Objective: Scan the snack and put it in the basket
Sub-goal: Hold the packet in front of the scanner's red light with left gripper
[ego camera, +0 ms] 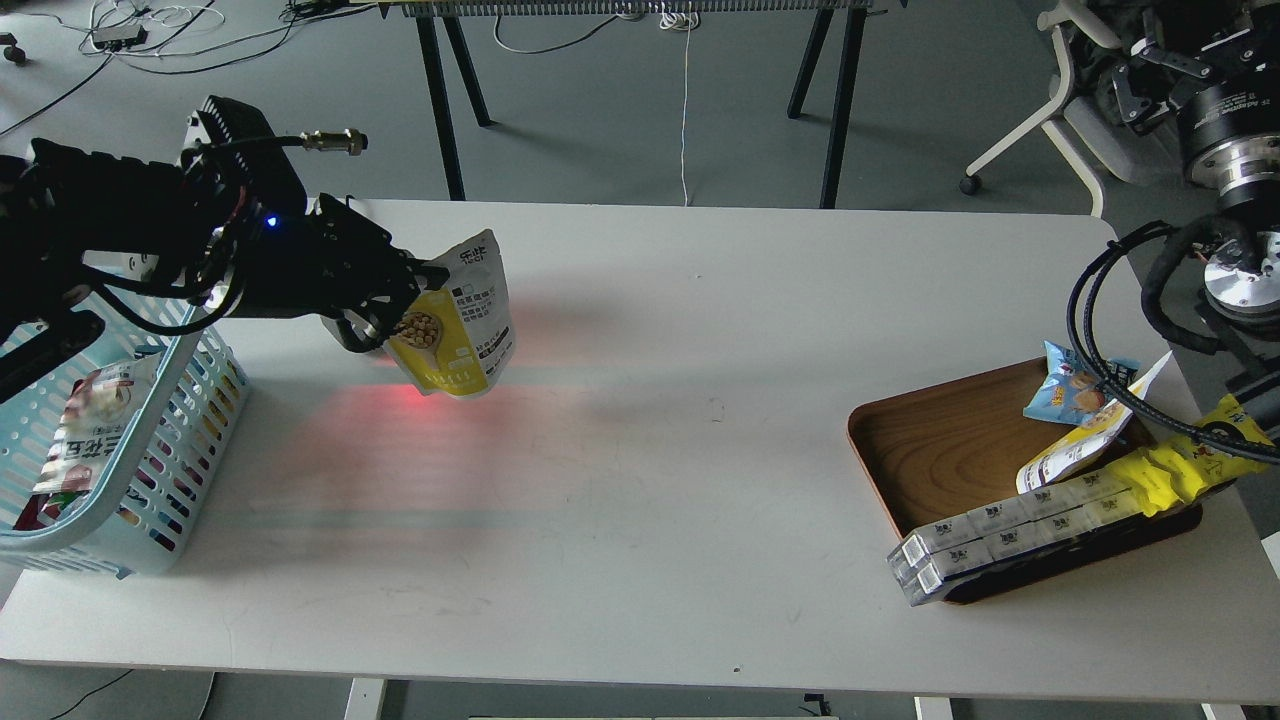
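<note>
Left gripper (405,300) pinching the snack (460,325) above the white table (640,480)
Red glow beneath; basket (150,500) at left edge, grey floor (620,120) beyond

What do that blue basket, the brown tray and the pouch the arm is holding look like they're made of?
The basket looks like molded light blue plastic: slotted walls, thick rolled rim. The tray shows brown wood grain with a smooth, faintly glossy finish; real wood or a printed laminate, I cannot tell. The pouch, in the left gripper, seems printed plastic film: thin, flat, slightly shiny.

Yellow-and-white snack pouch (458,318) hangs tilted above the table, beside the light-blue basket (180,440).
</note>
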Motion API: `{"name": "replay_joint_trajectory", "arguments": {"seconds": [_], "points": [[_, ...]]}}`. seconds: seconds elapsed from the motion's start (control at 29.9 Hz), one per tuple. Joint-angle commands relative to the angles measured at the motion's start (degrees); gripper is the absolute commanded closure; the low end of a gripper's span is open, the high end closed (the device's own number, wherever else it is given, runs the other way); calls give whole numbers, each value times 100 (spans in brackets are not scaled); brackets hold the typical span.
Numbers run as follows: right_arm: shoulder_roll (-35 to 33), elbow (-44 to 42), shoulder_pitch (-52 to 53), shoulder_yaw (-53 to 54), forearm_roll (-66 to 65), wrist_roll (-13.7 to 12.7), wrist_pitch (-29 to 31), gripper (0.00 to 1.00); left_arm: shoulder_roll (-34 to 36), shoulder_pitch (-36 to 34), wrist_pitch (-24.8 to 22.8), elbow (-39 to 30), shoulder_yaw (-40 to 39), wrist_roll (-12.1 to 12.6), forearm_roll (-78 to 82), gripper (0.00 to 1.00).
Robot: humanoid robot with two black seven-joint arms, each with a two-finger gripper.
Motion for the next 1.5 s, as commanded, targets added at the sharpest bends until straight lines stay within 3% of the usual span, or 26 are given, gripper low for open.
{"name": "replay_joint_trajectory", "arguments": {"seconds": [0.0,0.84,1.47], "points": [[0,0,7,0,0,0,0,3,1,0,0,0,-3,0,0,99],[-17,0,-20,79,0,0,0,3,-34,36,0,219,15,0,0,99],[-35,8,-20,105,0,17,-18,3,273,-342,0,202,-214,0,0,98]]}}
